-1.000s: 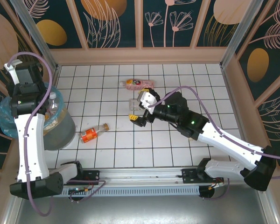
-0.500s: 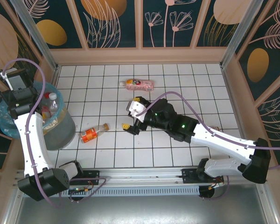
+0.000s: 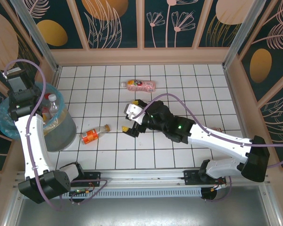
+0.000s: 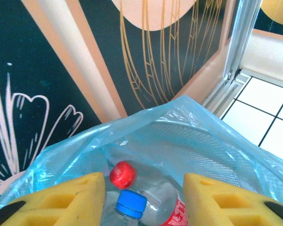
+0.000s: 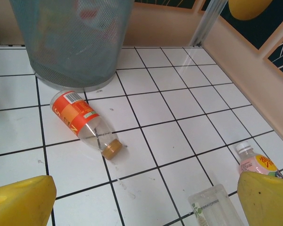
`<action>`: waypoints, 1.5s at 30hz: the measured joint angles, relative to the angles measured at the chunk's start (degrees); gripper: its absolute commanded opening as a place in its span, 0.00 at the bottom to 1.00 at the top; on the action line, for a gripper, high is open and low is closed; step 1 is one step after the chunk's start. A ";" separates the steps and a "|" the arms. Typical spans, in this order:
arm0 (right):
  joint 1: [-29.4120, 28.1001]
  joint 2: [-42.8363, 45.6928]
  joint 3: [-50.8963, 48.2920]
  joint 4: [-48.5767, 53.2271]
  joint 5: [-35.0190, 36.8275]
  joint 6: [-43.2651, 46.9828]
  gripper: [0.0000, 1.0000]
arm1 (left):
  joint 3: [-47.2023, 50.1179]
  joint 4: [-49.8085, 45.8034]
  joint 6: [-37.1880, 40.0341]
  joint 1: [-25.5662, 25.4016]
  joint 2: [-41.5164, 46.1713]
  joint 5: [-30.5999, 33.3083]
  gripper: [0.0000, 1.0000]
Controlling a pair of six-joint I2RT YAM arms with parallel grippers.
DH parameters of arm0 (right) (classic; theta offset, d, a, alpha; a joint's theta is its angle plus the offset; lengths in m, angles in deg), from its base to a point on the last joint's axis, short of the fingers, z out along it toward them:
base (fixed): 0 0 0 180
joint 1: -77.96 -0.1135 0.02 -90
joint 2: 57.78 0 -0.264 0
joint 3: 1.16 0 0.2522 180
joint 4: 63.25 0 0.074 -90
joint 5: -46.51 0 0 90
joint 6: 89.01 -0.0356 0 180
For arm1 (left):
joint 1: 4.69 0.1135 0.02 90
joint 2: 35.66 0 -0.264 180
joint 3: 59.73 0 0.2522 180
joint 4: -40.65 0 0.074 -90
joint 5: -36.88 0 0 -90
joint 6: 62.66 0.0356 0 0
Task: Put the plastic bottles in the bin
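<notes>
Left wrist view: left gripper [image 4: 144,197] parted, empty, over bin [image 4: 203,141]; right gripper [image 5: 144,202] wide, facing orange-label bottle [image 5: 80,120].

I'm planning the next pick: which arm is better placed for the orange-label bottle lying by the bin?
Probably right. The right gripper, open, hovers over the tiles facing that bottle; the left gripper is up over the bin.
</notes>
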 measured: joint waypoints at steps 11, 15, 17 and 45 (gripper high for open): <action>0.07 -3.15 1.62 -0.20 2.67 -1.77 0.99 | -4.70 -1.14 -2.14 -0.11 0.74 -7.48 0.44; 4.76 -6.56 6.82 3.32 4.52 -7.28 0.97 | -10.27 -1.29 -3.21 -5.29 2.38 -9.79 0.43; 10.36 -8.28 10.56 5.79 3.52 -10.99 0.96 | -12.92 -1.40 -3.63 -9.51 2.86 -10.73 0.43; 65.02 18.43 -14.23 40.57 10.58 -69.85 0.99 | -4.70 23.23 2.69 -73.00 -21.66 -8.57 0.60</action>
